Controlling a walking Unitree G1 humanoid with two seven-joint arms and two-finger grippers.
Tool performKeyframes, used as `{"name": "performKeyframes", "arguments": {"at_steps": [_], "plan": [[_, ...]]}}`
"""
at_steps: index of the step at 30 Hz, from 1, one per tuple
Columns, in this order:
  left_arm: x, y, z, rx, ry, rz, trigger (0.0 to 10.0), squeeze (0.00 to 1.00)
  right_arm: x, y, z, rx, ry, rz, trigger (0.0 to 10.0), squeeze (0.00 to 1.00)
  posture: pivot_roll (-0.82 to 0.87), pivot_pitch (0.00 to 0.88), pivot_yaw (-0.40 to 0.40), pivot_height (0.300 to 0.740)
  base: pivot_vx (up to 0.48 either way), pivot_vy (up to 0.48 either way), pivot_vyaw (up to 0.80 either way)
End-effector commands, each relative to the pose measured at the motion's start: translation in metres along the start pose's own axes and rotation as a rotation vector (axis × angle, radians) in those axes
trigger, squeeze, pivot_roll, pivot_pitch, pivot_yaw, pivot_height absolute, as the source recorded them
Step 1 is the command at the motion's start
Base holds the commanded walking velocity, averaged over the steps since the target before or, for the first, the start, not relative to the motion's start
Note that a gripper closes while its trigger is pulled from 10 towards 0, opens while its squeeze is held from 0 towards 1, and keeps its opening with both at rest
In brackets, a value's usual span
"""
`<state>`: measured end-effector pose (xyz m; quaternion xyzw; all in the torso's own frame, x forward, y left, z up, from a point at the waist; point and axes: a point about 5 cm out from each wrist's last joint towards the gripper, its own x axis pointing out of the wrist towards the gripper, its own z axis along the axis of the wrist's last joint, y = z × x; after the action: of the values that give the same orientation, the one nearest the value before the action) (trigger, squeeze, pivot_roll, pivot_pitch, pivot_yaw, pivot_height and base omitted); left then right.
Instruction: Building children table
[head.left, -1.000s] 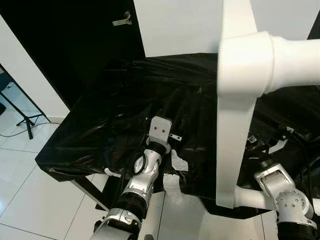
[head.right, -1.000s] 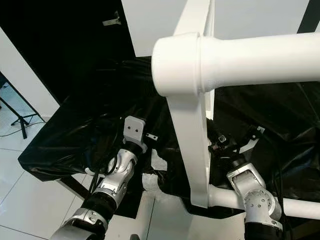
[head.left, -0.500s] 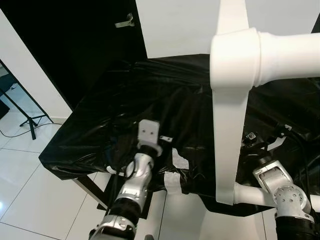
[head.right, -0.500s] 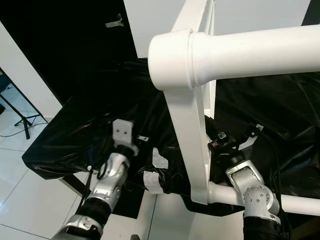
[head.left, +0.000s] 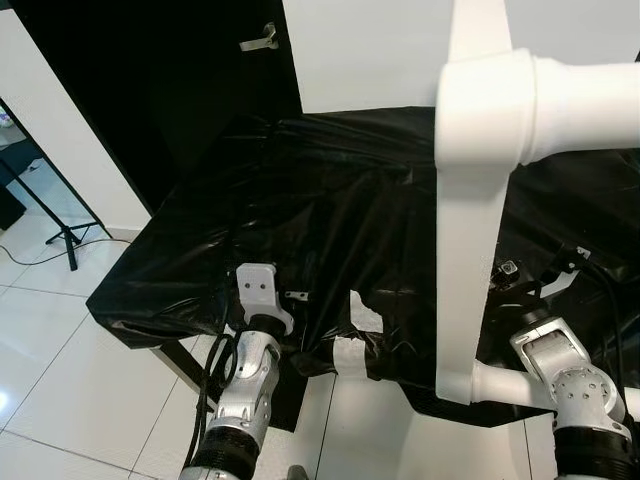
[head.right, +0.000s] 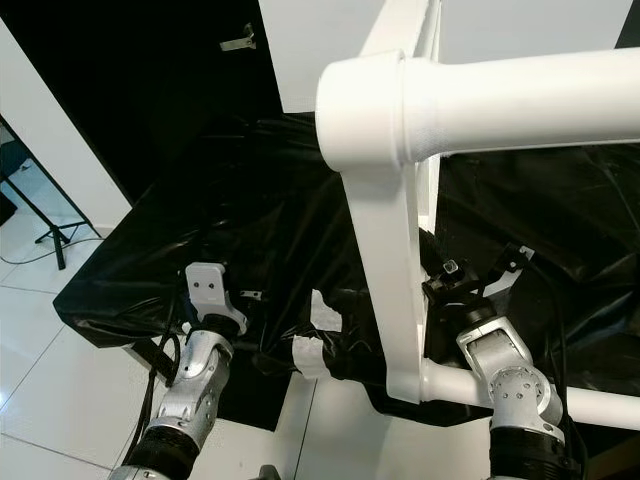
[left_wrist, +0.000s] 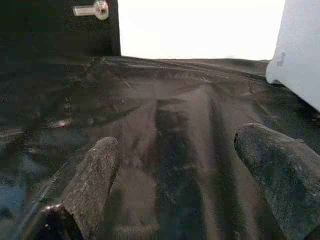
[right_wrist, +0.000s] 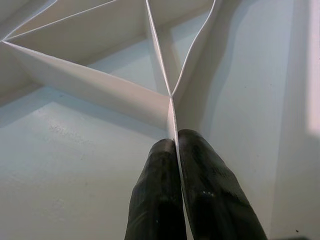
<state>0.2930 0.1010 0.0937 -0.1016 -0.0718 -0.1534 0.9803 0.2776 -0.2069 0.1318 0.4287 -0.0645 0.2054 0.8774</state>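
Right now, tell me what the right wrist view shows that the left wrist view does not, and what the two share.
The right wrist view has the right gripper shut on a thin white rib of the white table's underside, where several ribs meet.

The left wrist view has the left gripper open and holding nothing, above the black plastic sheet, with a door handle and a white wall beyond it.

Both look along two black fingers, and both take in part of the white table.
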Motion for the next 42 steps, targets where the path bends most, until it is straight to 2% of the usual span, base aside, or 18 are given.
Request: {"name": "performKeyframes", "arguments": {"at_steps": [1,2,3,4,6,7,10,13,15,16,19,22,23,26,31,36,39,42], "plan": [[-0.005,-0.018,0.001,-0.012,0.010,-0.367,10.0,0.00,-0.018,-0.027,0.004,-0.015,-0.028,-0.198,0.0,0.00,0.10,0.000,0.106,0.740,0.000,0.000,0.00],[-0.008,-0.021,0.003,-0.041,0.010,-0.413,10.0,0.07,-0.017,-0.028,0.005,-0.019,-0.034,-0.203,0.0,0.00,0.10,0.000,0.106,0.740,0.000,0.000,0.00],[-0.008,-0.021,0.003,-0.041,0.010,-0.413,10.0,0.07,-0.017,-0.028,0.005,-0.019,-0.034,-0.203,0.0,0.00,0.10,0.000,0.106,0.740,0.000,0.000,0.00],[-0.011,-0.024,0.006,-0.071,0.008,-0.453,10.0,0.50,-0.015,-0.029,0.007,-0.025,-0.039,-0.206,0.0,0.00,0.10,0.000,0.105,0.740,0.000,0.000,0.00],[-0.015,-0.025,0.009,-0.099,0.006,-0.487,10.0,0.50,-0.015,-0.029,0.007,-0.029,-0.043,-0.210,0.0,0.00,0.10,0.000,0.105,0.740,0.000,0.000,0.00],[-0.018,-0.026,0.013,-0.120,0.003,-0.518,10.0,1.00,-0.014,-0.030,0.008,-0.033,-0.049,-0.215,0.0,0.00,0.11,0.000,0.104,0.740,0.000,0.000,0.00],[-0.022,-0.026,0.017,-0.125,0.000,-0.549,10.0,1.00,-0.013,-0.031,0.010,-0.035,-0.056,-0.221,0.0,0.00,0.11,0.000,0.101,0.740,0.000,0.000,0.00],[-0.031,-0.025,0.022,-0.097,-0.006,-0.606,10.0,1.00,-0.012,-0.034,0.012,-0.042,-0.071,-0.236,0.0,0.00,0.12,0.000,0.099,0.740,0.000,0.000,0.00],[-0.031,-0.025,0.022,-0.097,-0.006,-0.606,10.0,1.00,-0.012,-0.034,0.012,-0.042,-0.071,-0.236,0.0,0.00,0.12,0.000,0.099,0.740,0.000,0.000,0.00],[-0.036,-0.024,0.025,-0.086,-0.007,-0.635,10.0,0.00,-0.011,-0.035,0.014,-0.049,-0.083,-0.250,0.0,0.00,0.12,0.000,0.096,0.740,0.000,0.000,0.00],[-0.045,-0.027,0.029,-0.073,-0.007,-0.694,10.0,0.00,-0.007,-0.041,0.020,-0.076,-0.119,-0.306,0.0,0.00,0.12,0.000,0.094,0.740,0.000,0.000,0.00],[-0.046,-0.029,0.031,-0.071,-0.009,-0.719,10.0,0.00,-0.002,-0.046,0.023,-0.096,-0.146,-0.351,0.0,0.00,0.12,0.000,0.095,0.740,0.000,0.000,0.00],[-0.044,-0.032,0.034,-0.072,-0.017,-0.737,10.0,0.00,0.007,-0.045,0.024,-0.114,-0.161,-0.363,0.0,0.00,0.12,0.000,0.096,0.740,0.000,0.000,0.00],[-0.043,-0.033,0.035,-0.073,-0.017,-0.745,10.0,0.00,0.010,-0.044,0.024,-0.118,-0.165,-0.365,0.0,0.00,0.12,0.000,0.096,0.740,0.000,0.000,0.00],[-0.031,-0.039,0.035,-0.035,-0.010,-0.755,10.0,0.00,0.016,-0.042,0.023,-0.111,-0.170,-0.355,0.0,0.00,0.12,0.000,0.096,0.740,0.000,0.000,0.00],[-0.020,-0.041,0.035,-0.011,-0.018,-0.711,10.0,0.00,0.011,-0.046,0.025,-0.104,-0.182,-0.361,0.0,0.00,0.12,0.000,0.099,0.740,0.000,0.000,0.00],[-0.010,-0.040,0.031,-0.013,0.000,-0.621,10.0,0.00,0.007,-0.049,0.030,-0.133,-0.195,-0.387,0.0,0.00,0.10,0.000,0.108,0.740,0.000,0.000,0.00],[-0.007,-0.040,0.030,-0.014,0.008,-0.598,10.0,0.00,0.007,-0.050,0.031,-0.141,-0.199,-0.391,0.0,0.00,0.10,0.000,0.108,0.740,0.000,0.000,0.00]]}}
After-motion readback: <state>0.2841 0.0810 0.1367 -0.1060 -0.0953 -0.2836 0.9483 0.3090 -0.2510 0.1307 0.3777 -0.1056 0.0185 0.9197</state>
